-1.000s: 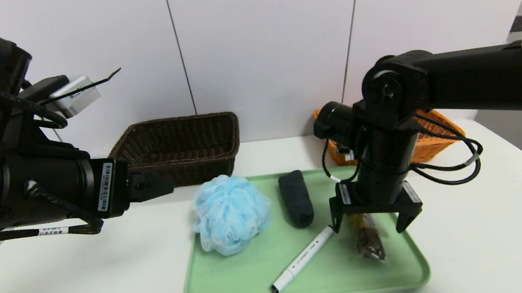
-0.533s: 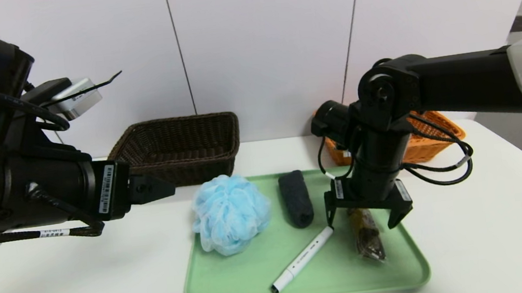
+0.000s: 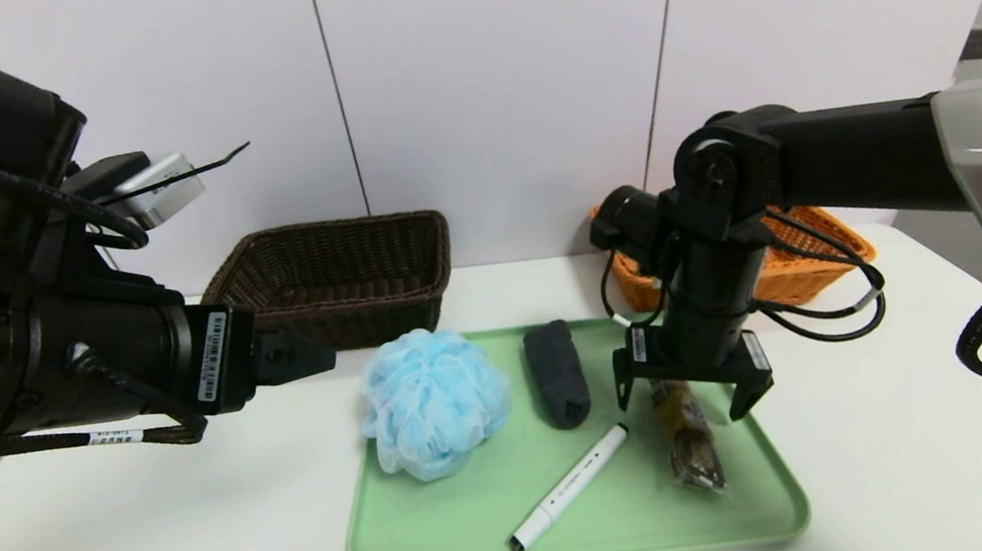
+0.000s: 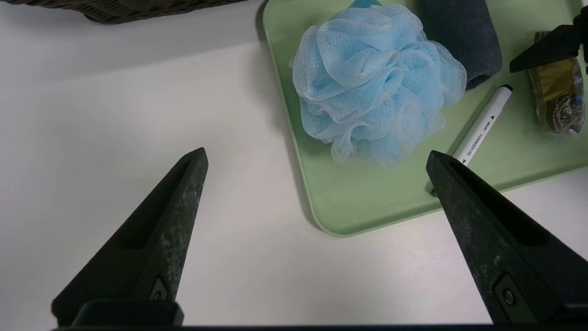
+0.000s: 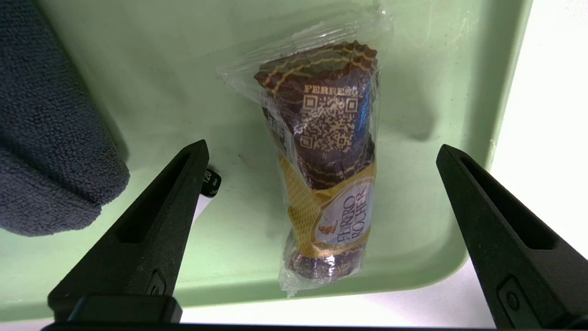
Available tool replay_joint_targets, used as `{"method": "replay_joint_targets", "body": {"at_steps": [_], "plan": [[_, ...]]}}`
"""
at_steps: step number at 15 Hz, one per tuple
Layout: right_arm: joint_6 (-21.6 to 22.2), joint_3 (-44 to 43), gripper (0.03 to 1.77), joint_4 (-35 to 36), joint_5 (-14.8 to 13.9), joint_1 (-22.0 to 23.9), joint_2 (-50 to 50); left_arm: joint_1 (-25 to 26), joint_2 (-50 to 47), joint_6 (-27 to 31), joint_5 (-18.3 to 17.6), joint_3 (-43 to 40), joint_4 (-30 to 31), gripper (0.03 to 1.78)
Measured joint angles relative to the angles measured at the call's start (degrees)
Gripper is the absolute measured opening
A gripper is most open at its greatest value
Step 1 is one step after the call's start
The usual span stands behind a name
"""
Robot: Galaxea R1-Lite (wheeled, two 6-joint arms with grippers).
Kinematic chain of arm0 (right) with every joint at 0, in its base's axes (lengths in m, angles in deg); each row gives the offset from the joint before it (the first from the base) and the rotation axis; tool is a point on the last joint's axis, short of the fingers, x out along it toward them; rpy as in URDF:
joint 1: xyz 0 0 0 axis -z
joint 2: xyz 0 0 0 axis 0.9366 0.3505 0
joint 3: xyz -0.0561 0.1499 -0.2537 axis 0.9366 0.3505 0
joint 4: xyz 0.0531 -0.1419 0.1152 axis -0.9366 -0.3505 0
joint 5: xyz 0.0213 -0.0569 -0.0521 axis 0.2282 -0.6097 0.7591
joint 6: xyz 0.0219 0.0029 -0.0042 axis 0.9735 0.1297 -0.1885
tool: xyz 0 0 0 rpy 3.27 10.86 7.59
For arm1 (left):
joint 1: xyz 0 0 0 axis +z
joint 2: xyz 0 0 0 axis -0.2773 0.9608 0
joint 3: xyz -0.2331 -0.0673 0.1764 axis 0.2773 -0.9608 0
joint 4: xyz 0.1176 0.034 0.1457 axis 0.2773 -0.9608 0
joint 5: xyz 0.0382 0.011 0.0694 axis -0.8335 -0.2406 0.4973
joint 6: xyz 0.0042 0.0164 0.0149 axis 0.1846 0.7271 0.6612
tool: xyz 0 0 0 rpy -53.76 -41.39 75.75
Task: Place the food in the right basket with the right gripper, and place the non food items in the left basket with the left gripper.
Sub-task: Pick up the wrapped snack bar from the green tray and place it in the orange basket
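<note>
A green tray (image 3: pixel 445 536) holds a blue bath pouf (image 3: pixel 433 400), a rolled dark grey towel (image 3: pixel 556 374), a white marker (image 3: pixel 568 486) and a wrapped Ferrero Rocher chocolate pack (image 3: pixel 691 441). My right gripper (image 3: pixel 695 395) hangs open just above the far end of the chocolate pack (image 5: pixel 328 179), one finger on each side, not touching it. My left gripper (image 4: pixel 317 156) is open over the bare table left of the tray (image 4: pixel 367 202), apart from the pouf (image 4: pixel 372 82). The brown left basket (image 3: pixel 336 278) and orange right basket (image 3: pixel 805 265) stand at the back.
The marker's black cap (image 5: pixel 210 184) lies close to one right finger. The grey towel (image 5: pixel 50 138) lies beside that same finger. The white table (image 3: pixel 162 529) spreads around the tray, and a white wall rises behind the baskets.
My right gripper has shifted a little left and toward the far end of the chocolate pack, still open. The left arm has crept slightly lower.
</note>
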Motion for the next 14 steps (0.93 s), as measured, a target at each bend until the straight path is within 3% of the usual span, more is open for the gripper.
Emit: {"method": "replay_joint_targets", "body": {"at_steps": [4,8,11,12,13,14], "plan": [[0.11,-0.02,1.71,-0.22,0.06,0.04,0.67,-0.06,0.35,0.01,0.09,0.12,0.00,1.69],[0.23,0.00,1.11,-0.24,0.45,-0.29,1.07,-0.09,0.59,0.00,0.17,0.23,0.00,1.69],[1.50,0.09,0.78,-0.41,0.83,-0.30,1.40,-0.09,0.77,-0.09,0.20,0.23,0.00,1.69],[1.61,0.13,0.55,-0.48,0.95,-0.30,1.46,-0.09,0.78,-0.09,0.20,0.20,0.00,1.69],[1.61,0.13,0.17,-0.50,1.02,-0.30,1.44,-0.09,0.80,-0.09,0.20,0.17,0.00,1.69],[1.57,0.13,0.18,-0.50,0.95,-0.30,1.29,-0.09,0.85,-0.07,0.21,0.17,0.00,1.69]]}}
